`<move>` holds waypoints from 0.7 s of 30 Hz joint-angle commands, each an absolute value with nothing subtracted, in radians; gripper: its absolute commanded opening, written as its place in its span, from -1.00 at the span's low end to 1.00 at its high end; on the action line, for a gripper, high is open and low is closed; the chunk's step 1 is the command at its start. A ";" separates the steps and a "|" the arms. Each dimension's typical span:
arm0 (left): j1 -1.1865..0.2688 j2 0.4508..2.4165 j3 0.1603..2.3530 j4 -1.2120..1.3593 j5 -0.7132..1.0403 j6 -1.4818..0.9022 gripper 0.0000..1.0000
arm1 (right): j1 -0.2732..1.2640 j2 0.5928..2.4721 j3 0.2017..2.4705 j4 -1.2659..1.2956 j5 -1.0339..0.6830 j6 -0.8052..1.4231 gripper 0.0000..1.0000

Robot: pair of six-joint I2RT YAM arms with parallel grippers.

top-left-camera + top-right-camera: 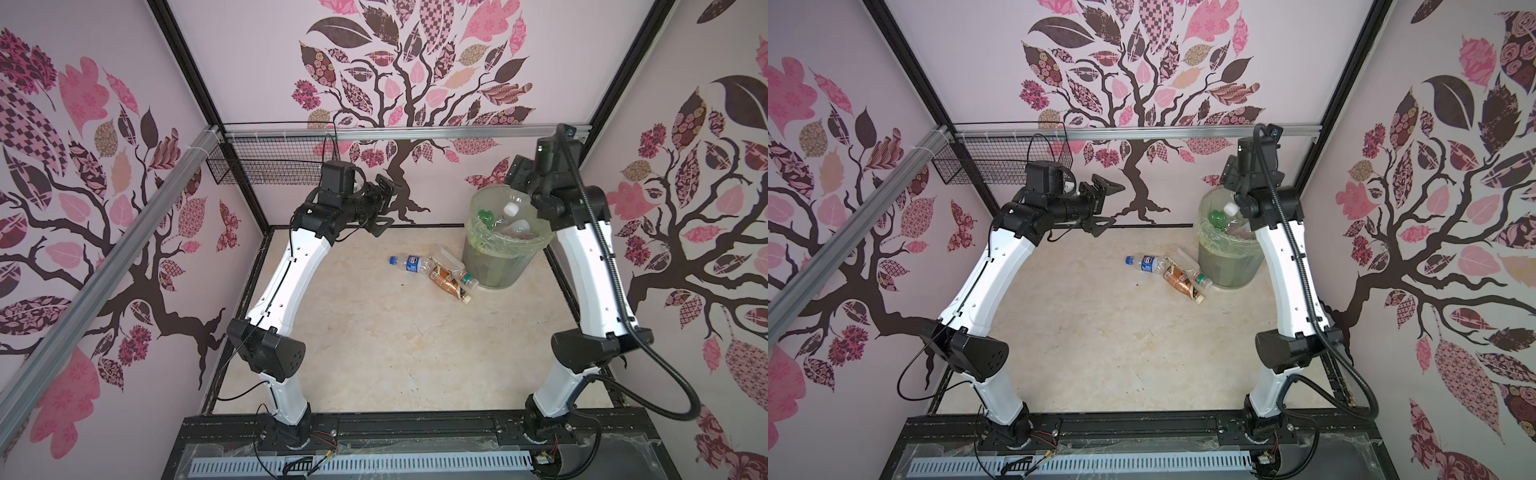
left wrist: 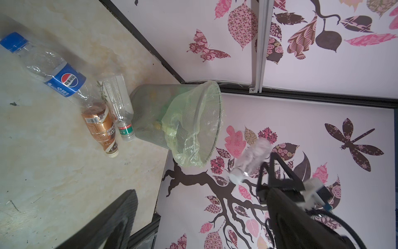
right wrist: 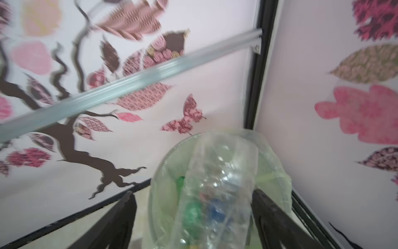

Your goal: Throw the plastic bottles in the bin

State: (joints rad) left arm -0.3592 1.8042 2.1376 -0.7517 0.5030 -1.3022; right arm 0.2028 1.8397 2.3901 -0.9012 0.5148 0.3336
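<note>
**A:** Where were your claws at that instant?

**B:** My right claw (image 3: 192, 194) stood spread wide above the bin (image 1: 505, 266), which sat in the far right corner of the surface (image 1: 374, 353). A clear bottle (image 3: 217, 172) showed blurred between the jaws, over the bin's mouth. I saw neither pad pressing it, so I judged it loose. My left claw (image 1: 390, 204) was open too and empty, raised near the far edge, left of the middle.

**A:** And the other bottles?

**B:** Several lay in the bin, a green bottle (image 1: 484, 217) among them. Three lay on their sides on the surface, just beside the bin toward the left edge. They were a blue-label bottle (image 1: 409, 264), a brown-label bottle (image 1: 451, 282) and a crumpled banded bottle (image 1: 463, 275) (its cap end touching the bin's wall, as far as I could tell).

**A:** How would they handle?

**B:** Light and empty, I judged, with thin walls that dent and slick plastic that rolls. I would take the blue-label bottle across its labelled middle, where the body looked roundest and stiffest. It lay freest. The other two overlapped, so a pinch there risked dragging both.
</note>
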 commanded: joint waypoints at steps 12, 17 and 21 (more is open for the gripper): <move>-0.363 1.821 2.160 -0.759 0.507 -1.284 0.96 | 0.204 1.828 2.491 -0.992 0.542 0.335 0.99; -0.383 1.809 2.101 -0.746 0.499 -1.303 0.96 | 0.293 1.734 2.289 -0.899 0.517 0.311 0.99; -0.387 1.786 2.024 -0.733 0.508 -1.322 0.96 | 0.388 1.667 2.090 -0.834 0.475 0.295 0.99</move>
State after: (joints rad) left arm -0.3847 1.8091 2.0777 -0.7376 0.5022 -1.3132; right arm 0.3370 1.7149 2.1689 -0.8837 0.5186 0.3145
